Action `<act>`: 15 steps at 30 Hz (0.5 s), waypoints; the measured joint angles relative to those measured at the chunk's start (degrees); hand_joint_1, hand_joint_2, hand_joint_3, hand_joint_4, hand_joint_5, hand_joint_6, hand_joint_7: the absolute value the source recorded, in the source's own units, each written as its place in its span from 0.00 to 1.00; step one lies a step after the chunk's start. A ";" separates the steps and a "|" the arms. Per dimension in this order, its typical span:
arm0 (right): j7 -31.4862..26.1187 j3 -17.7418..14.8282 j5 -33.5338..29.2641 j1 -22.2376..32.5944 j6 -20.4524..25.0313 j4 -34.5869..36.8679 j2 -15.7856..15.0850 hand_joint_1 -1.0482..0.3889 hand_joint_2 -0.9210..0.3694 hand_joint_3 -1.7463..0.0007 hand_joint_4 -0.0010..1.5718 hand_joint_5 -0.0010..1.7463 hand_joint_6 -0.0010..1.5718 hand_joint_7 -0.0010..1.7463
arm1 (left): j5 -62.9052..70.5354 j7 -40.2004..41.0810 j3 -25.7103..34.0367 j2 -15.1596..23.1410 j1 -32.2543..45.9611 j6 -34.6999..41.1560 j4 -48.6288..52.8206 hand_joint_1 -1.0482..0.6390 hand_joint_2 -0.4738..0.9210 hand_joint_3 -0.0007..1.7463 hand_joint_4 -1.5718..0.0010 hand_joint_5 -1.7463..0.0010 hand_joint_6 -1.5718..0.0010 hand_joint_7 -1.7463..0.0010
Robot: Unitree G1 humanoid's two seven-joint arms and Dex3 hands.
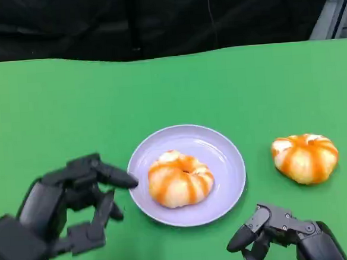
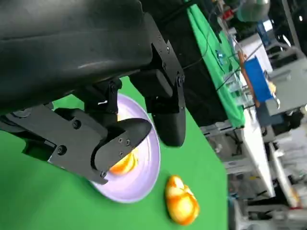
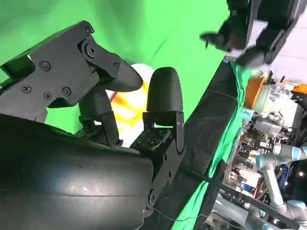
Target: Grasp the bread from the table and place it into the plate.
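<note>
I count two round orange-glazed bread buns: one (image 1: 180,178) lies in the round pale lilac plate (image 1: 222,147), the other (image 1: 306,157) sits on the green bench (image 1: 53,108), well right of the plate. My left hand (image 1: 71,199) hovers beside the plate's left rim, fingers (image 1: 114,176) spread, holding nothing. My right hand (image 1: 282,232) is near the bench's front edge, fingers apart, empty.

A green table (image 1: 52,103) carries a lavender plate (image 1: 222,150) and, beside it, a bread roll (image 1: 305,157).
</note>
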 measured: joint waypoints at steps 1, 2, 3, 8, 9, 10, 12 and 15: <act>0.12 -0.07 0.16 0.05 0.01 -0.06 -0.05 0.62 0.32 0.39 0.46 0.92 0.47 0.68 | 0.00 0.03 0.01 -0.08 0.75 -0.59 -0.04 0.58 0.66 0.76 0.49 0.06 0.49 0.21; 0.29 -0.27 0.50 0.22 0.01 -0.25 -0.17 0.62 0.32 0.39 0.46 0.92 0.47 0.68 | 0.06 0.07 -0.03 -0.17 1.68 -2.06 0.05 0.58 0.66 0.76 0.49 0.06 0.49 0.20; 0.49 -0.50 0.64 0.37 0.01 -0.39 -0.42 0.62 0.32 0.39 0.46 0.92 0.47 0.68 | 0.08 0.22 -0.10 -0.28 2.40 -3.63 0.20 0.58 0.66 0.76 0.49 0.06 0.50 0.19; 1.10 -2.30 1.07 0.54 -0.01 -0.61 -1.68 0.62 0.32 0.40 0.46 0.93 0.47 0.67 | 0.01 0.46 -0.80 -1.36 3.80 -6.89 2.11 0.59 0.67 0.76 0.49 0.06 0.50 0.19; 1.13 -2.30 1.13 0.54 -0.01 -0.63 -1.69 0.62 0.32 0.40 0.46 0.93 0.47 0.67 | 0.01 0.46 -0.85 -1.41 3.80 -7.06 2.35 0.59 0.67 0.75 0.49 0.06 0.50 0.18; 1.16 -2.30 1.14 0.54 -0.01 -0.65 -1.69 0.62 0.32 0.40 0.46 0.93 0.47 0.67 | 0.01 0.46 -0.86 -1.44 3.80 -7.19 2.42 0.59 0.67 0.75 0.49 0.06 0.50 0.18; 1.19 -2.31 1.24 0.55 -0.01 -0.70 -1.69 0.62 0.32 0.40 0.46 0.93 0.47 0.67 | 0.01 0.46 -0.87 -1.51 3.78 -7.42 2.42 0.59 0.67 0.75 0.49 0.06 0.50 0.18; 1.22 -2.31 1.63 0.55 -0.01 -0.72 -1.69 0.63 0.32 0.39 0.46 0.92 0.47 0.67 | 0.01 0.46 -0.88 -1.53 3.78 -7.45 2.43 0.58 0.63 0.80 0.47 0.04 0.49 0.16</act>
